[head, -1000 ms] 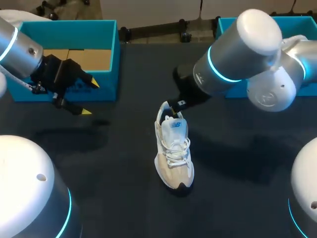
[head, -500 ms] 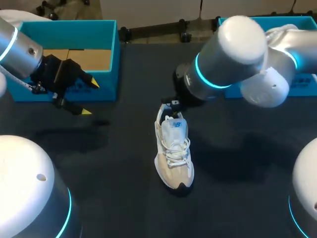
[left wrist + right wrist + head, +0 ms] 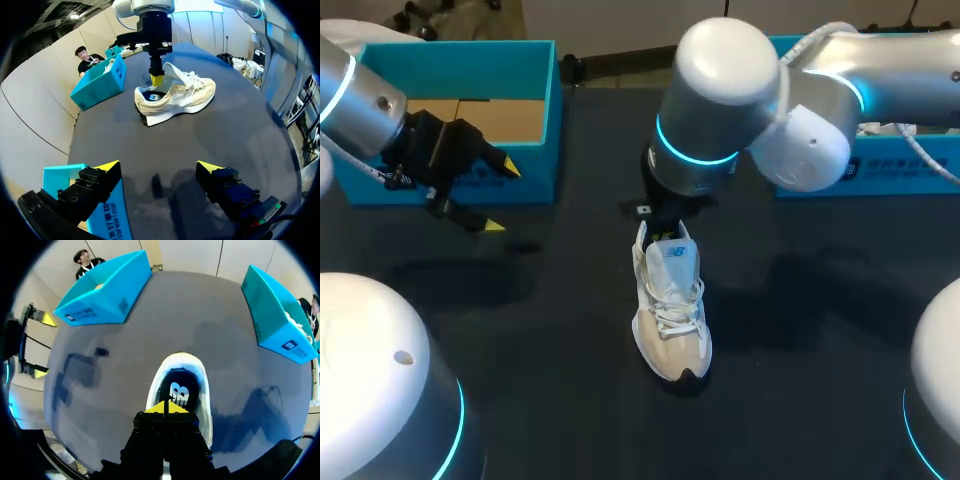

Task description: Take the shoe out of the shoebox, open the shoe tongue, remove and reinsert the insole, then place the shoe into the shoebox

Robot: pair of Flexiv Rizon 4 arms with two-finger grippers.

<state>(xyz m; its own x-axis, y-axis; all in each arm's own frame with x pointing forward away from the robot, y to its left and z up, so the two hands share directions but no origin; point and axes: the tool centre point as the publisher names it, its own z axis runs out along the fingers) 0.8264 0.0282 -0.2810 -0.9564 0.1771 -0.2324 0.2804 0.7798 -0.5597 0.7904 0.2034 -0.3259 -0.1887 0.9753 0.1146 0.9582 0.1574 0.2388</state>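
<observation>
The shoe (image 3: pixel 671 305) stands on the worktop (image 3: pixel 820 330), out of the shoebox (image 3: pixel 542 120) — first step done. The right claw (image 3: pixel 166 407), tips pressed together, hangs over its heel opening; the insole (image 3: pixel 178 387) seems not yet removed. The left claw (image 3: pixel 156 167) is spread wide — empty.

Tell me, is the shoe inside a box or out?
Out: the shoe stands upright on the table, apart from the left box and the right box.

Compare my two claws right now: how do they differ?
The left claw is open, tips wide apart; the right claw is shut, tips together. The left claw hangs by the left box, well apart from the shoe; the right claw points down over the shoe's heel opening. Both have yellow tips.
</observation>
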